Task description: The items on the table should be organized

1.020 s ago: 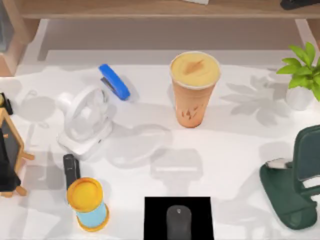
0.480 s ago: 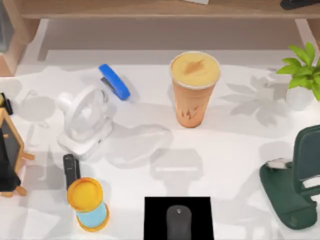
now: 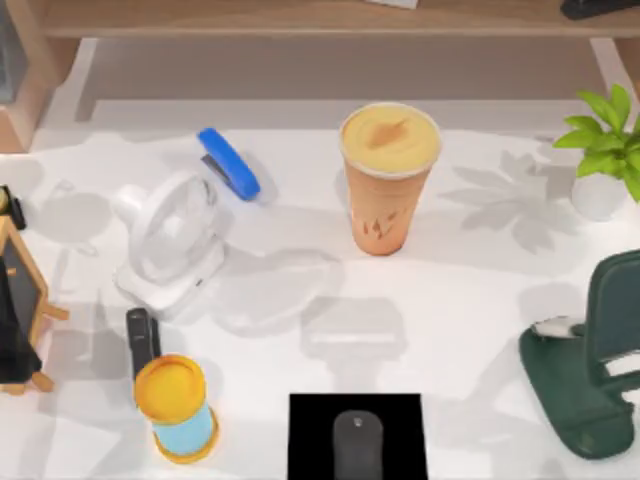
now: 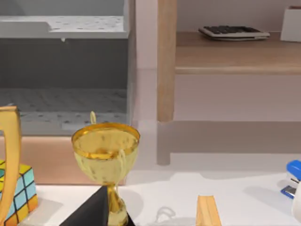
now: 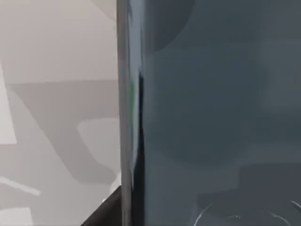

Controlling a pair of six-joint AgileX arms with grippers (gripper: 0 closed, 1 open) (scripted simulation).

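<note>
Black pad at six o'clock carries our grey mouse (image 3: 357, 446); past it the orange drink cup (image 3: 388, 178) stands at twelve. Nothing has shifted, so organizing hasn't started. We cannot tell our grippers' finger state.

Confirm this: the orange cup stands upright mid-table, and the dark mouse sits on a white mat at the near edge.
Not quite. The mat under the mouse is black, not white, as the top view shows. The rest holds: the orange cup stands upright mid-table.
</note>
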